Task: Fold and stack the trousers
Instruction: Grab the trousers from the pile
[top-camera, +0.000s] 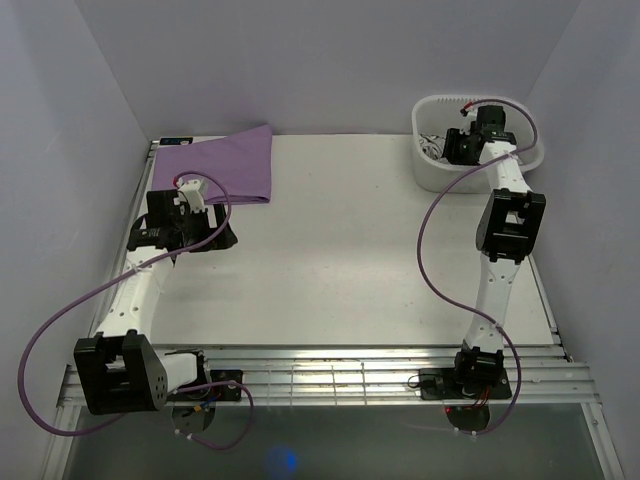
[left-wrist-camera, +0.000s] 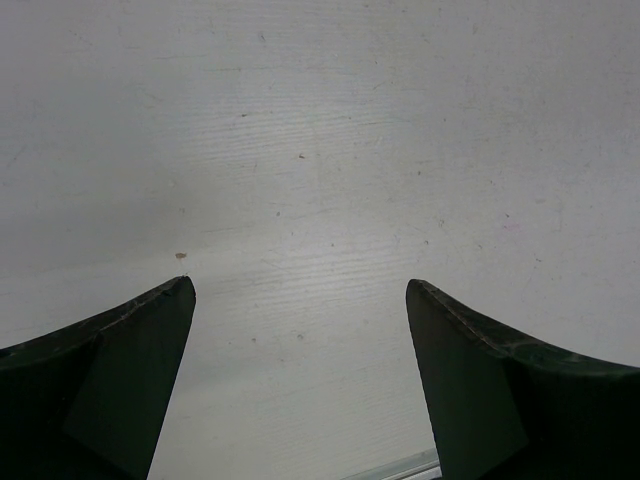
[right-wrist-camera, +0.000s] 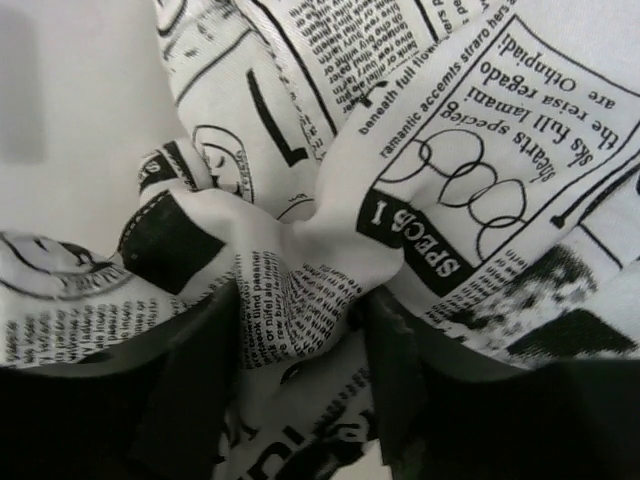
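Note:
The trousers (right-wrist-camera: 420, 150), white with black newspaper print, lie crumpled in the white basket (top-camera: 430, 178) at the back right. Only a small patch of them (top-camera: 432, 148) shows in the top view, beside the arm. My right gripper (top-camera: 462, 142) reaches down into the basket. In the right wrist view its jaws (right-wrist-camera: 300, 300) are closing on a bunched fold of the trousers. My left gripper (top-camera: 222, 238) is open and empty, low over the bare white table near the left side. In the left wrist view (left-wrist-camera: 300, 290) only tabletop lies between its fingers.
A plain purple folded cloth (top-camera: 225, 165) lies at the back left of the table, just beyond my left gripper. White walls close in the back and both sides. A metal rail (top-camera: 350, 380) runs along the near edge.

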